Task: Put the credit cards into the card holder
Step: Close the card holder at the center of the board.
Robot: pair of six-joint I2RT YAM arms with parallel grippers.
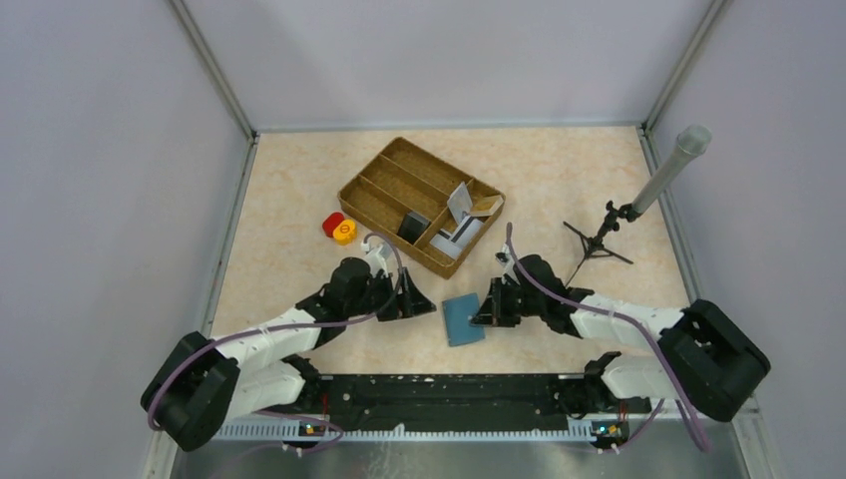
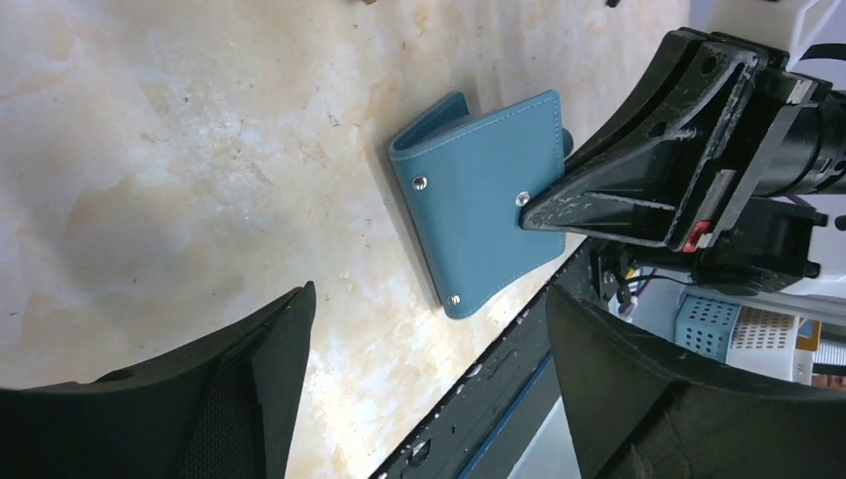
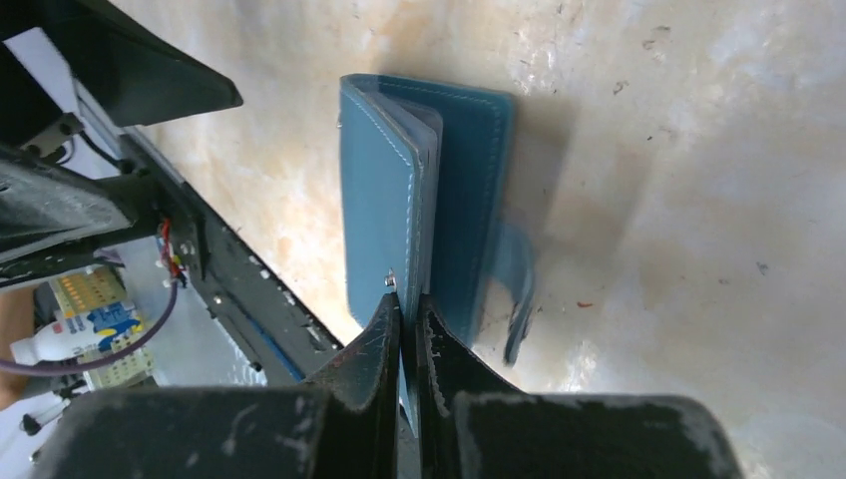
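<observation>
Twin arms on show, black and white all over!

Here's the left arm (image 1: pixel 264 334) and the right arm (image 1: pixel 624 321): glossy white shells on the links, chunky black housings at the joints, and the biggest rounded black blocks down by the bases. A lilac cable (image 1: pixel 510 239) loops along each arm. The left gripper (image 2: pixel 429 294) has broad matte-black fingers (image 2: pixel 249 399), one with a fine mesh-like pad. The right gripper (image 3: pixel 406 299) has black triangular open-framed fingers, scuffed pale at the edges, with a dab of red at the root.

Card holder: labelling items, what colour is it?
The card holder is teal blue; clearest in left wrist view.
</observation>
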